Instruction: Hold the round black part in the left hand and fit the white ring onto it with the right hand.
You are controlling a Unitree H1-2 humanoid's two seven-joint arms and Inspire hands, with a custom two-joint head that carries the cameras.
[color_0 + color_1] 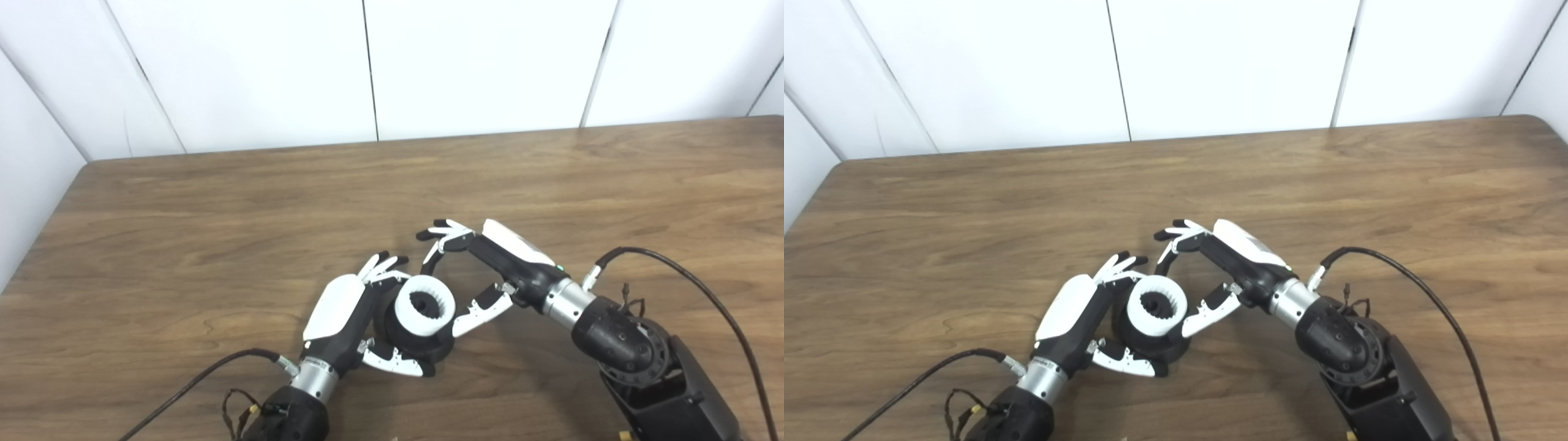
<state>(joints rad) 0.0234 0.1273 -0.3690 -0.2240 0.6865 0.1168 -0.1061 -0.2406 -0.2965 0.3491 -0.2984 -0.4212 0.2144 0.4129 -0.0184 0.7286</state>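
Fingers, left hand (355, 318): curled around the round black plastic part (416, 343), fingertips over its far edge, thumb under its near edge; clamped on it.
Fingers, right hand (490, 269): spread apart; upper fingers arch above and behind the ring, thumb lies along the ring's right side, touching or just beside it. Whether it grips cannot be told; it looks loose.
Wooden table (184, 245): brown grain, broad, fills most of both views; both arms come in from the near edge, cables trailing.
Room: plain white panelled wall (478, 61) with dark seams behind the table's far edge.
Round black plastic part: near the table's front middle, resting on or just above the wood in the left hand, tilted toward the right hand.
White toothed plastic ring (424, 305): sits on the black part's upper face, dark centre showing through its hole. Full seating cannot be confirmed.
Handling, judged: both pieces look stiff, light, moulded plastic; smooth outer walls may slip. Best hold on the ring is its outer rim, opposite sides, clear of the inner teeth; the black part by its wide base.
Risk, judged: uneven pressing could cock the ring.
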